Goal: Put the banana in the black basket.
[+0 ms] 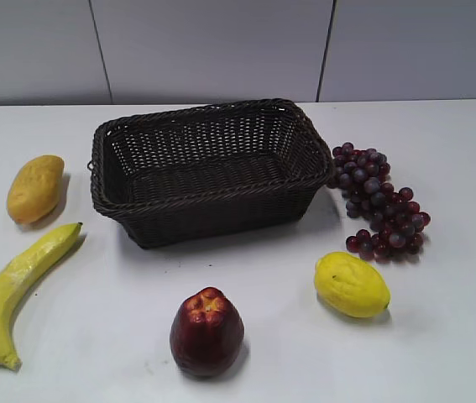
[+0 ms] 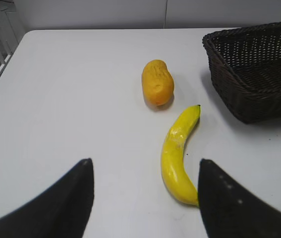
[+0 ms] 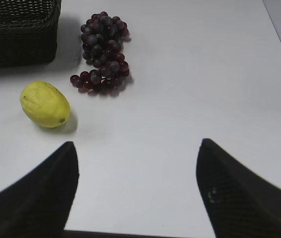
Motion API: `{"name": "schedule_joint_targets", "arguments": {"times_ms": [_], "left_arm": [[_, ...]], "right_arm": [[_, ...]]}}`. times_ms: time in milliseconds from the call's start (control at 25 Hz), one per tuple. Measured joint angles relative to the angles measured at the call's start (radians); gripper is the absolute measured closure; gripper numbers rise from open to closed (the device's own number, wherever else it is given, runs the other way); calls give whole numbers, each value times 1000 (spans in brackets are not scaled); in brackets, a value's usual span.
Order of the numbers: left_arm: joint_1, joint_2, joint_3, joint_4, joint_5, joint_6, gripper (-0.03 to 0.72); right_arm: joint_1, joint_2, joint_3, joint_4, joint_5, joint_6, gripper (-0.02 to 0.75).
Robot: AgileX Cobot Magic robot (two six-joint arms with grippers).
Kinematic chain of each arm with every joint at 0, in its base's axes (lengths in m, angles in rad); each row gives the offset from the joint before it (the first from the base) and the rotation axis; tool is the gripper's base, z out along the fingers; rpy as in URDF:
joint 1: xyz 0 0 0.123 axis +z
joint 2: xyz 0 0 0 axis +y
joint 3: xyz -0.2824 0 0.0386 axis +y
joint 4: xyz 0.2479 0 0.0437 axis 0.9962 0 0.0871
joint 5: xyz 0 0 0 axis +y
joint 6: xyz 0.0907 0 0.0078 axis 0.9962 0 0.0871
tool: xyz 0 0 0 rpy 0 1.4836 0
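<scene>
Reaching stage: left fingers spread, empty; banana just inside the right one. Next: shift, clamp, carry to basket.

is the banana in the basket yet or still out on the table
Out. The banana lies on the white table, left of the black basket, which looks empty.

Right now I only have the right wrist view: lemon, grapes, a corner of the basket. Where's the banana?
Observer: The banana lies left of the basket, near the table's front edge.
Operator: Is the basket empty?
Observer: Yes, the exterior view shows nothing inside.
Operator: Which gripper is closer to the banana?
Observer: The left gripper; it's open, with the banana's near end beside its right finger.
Operator: Anything near the banana?
Observer: An orange-yellow fruit just beyond its tip, not touching.
</scene>
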Motion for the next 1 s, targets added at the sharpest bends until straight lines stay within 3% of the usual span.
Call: {"name": "schedule_joint_targets", "arguments": {"times_ms": [760, 840, 1000], "left_arm": [[0, 0, 0, 0, 0, 0, 235], [0, 0, 0, -1, 0, 0, 204], [0, 15, -2, -31, -2, 0, 43]], "right_arm": [[0, 0, 0, 0, 0, 0, 147], [0, 0, 0, 0, 0, 0, 147], [0, 0, 0, 0, 0, 0, 147]]}}
